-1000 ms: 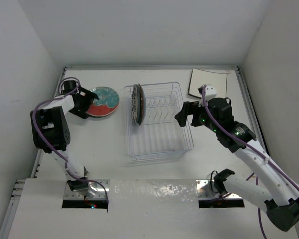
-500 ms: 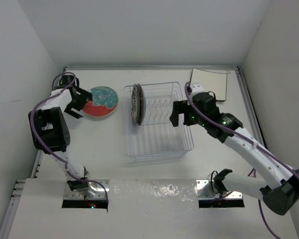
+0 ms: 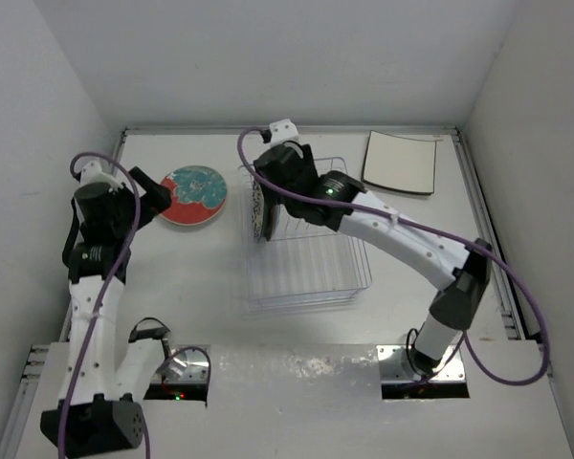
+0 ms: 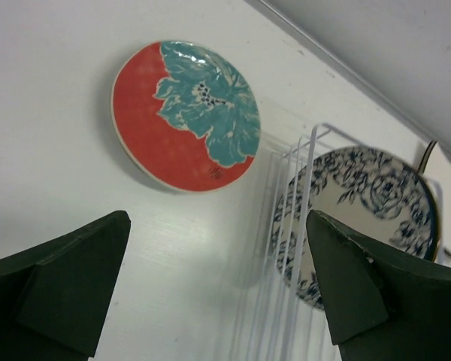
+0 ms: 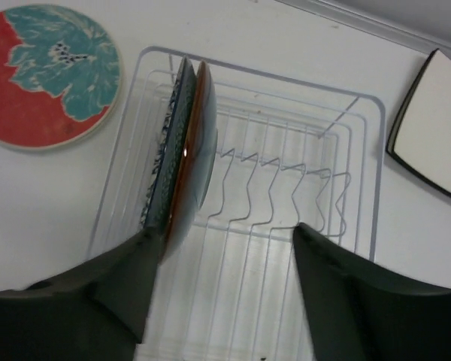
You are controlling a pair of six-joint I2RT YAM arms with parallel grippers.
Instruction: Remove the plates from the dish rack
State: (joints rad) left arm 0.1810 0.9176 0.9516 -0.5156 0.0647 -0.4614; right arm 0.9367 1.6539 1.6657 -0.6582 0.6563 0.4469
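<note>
Though upright, blue-floral plate (image 4: pixel 361 210); beside it, dark teal plate (image 5: pixel 201 147)

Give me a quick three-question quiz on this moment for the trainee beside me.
1. True or false: the red-and-teal plate lies flat on the table, outside the dish rack.
2. How many plates stand upright in the rack?
3. The right gripper is: A) open above the rack; B) shut on a plate; C) out of view.
Key: 1 true; 2 three; 3 A.
</note>
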